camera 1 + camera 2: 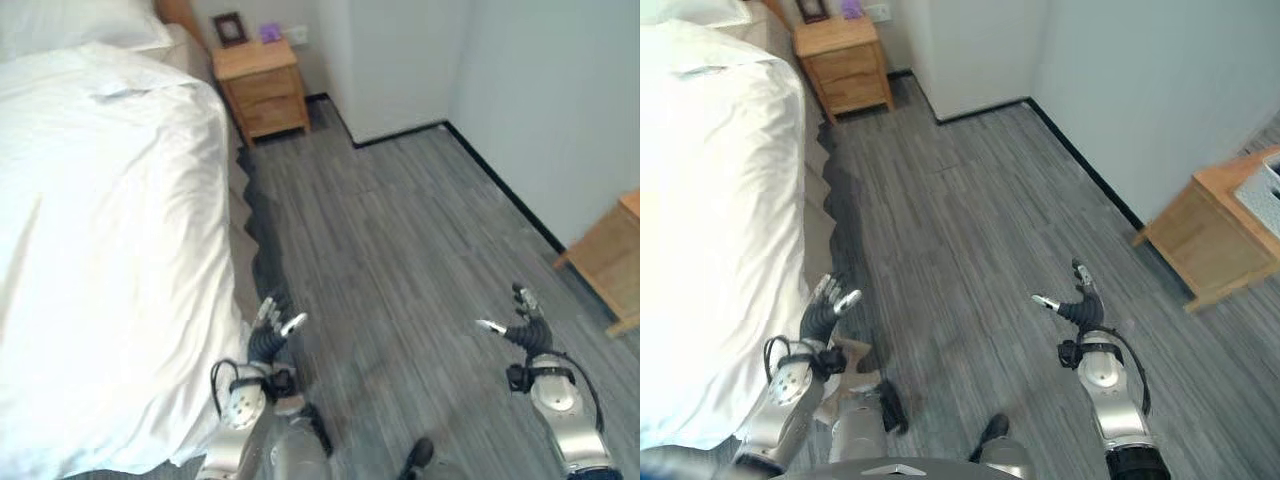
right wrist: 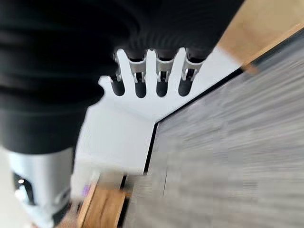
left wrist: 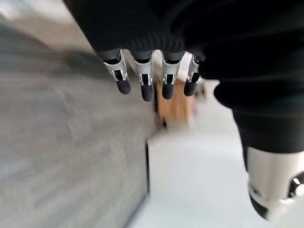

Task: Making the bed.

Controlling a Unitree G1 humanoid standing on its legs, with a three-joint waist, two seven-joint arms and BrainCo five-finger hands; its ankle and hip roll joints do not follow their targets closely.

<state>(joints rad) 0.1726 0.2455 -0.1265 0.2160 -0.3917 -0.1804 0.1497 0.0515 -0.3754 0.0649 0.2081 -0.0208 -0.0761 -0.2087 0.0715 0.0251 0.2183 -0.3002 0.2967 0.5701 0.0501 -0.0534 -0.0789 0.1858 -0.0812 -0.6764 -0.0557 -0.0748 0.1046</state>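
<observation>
The bed [image 1: 100, 250] fills the left side, covered by a white duvet [image 1: 120, 200] whose edge hangs down the bed's side. A white pillow [image 1: 80, 25] lies at the head, far back. My left hand [image 1: 268, 338] hovers by the bed's lower corner, just right of the hanging duvet edge, fingers relaxed and holding nothing. Its fingers [image 3: 147, 85] point along the floor beside the white cloth. My right hand [image 1: 522, 328] floats over the grey floor well to the right, open and empty, fingers [image 2: 161, 83] spread.
A wooden nightstand [image 1: 262, 85] with a picture frame [image 1: 229, 28] stands at the bed's head. A white wall corner [image 1: 390, 70] juts out to the right of it. Another wooden table [image 1: 1215, 235] stands at the right wall. Grey plank floor [image 1: 400, 240] lies between.
</observation>
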